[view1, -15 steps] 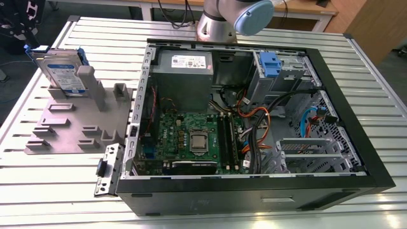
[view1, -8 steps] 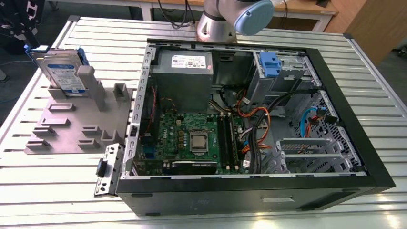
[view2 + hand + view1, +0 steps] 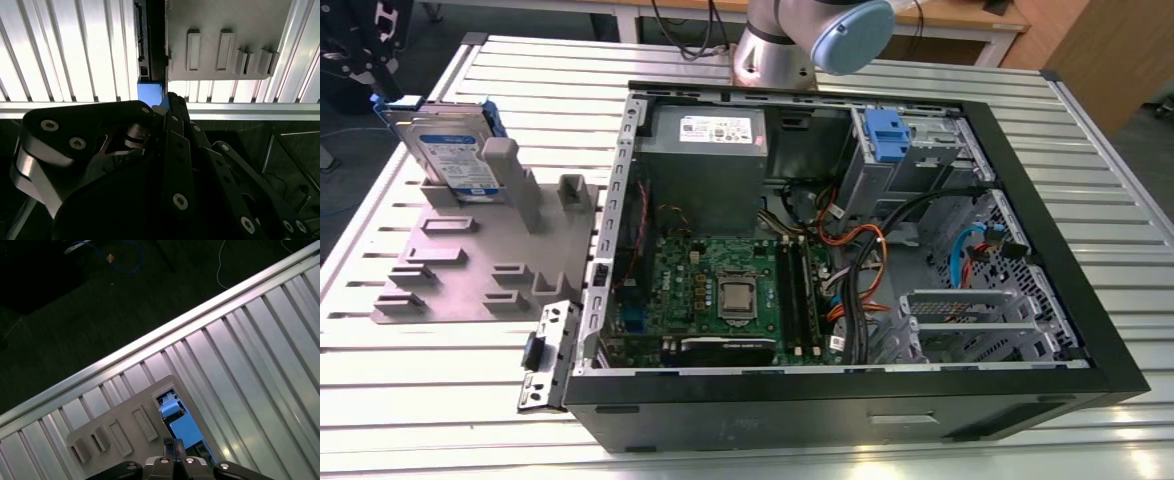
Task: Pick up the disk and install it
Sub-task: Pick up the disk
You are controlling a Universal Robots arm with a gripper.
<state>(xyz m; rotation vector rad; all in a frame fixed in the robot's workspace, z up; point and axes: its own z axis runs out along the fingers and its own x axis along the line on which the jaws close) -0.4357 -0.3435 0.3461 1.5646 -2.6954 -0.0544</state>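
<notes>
The disk (image 3: 454,150) stands upright in a slot at the far end of a grey holder (image 3: 467,260), on the exterior view's left. It is silver with a white-and-blue label and blue rails. In both wrist views I look down on its top edge: a blue rail (image 3: 184,429) in the first, a blue end (image 3: 150,92) beside the holder (image 3: 220,30) in the second. My gripper (image 3: 175,446) hangs above the disk, its fingertips at the top edge, shut with nothing in it. Its black linkage (image 3: 167,100) converges to one tip. Its dark body (image 3: 354,55) shows at the exterior view's far left.
An open computer case (image 3: 854,400) lies on the ribbed metal table (image 3: 400,380), with the motherboard, cables and a metal drive cage with a blue latch (image 3: 887,135) inside. The arm's base (image 3: 781,50) stands behind the case. Beyond the holder (image 3: 125,425) the table edge drops to a dark floor.
</notes>
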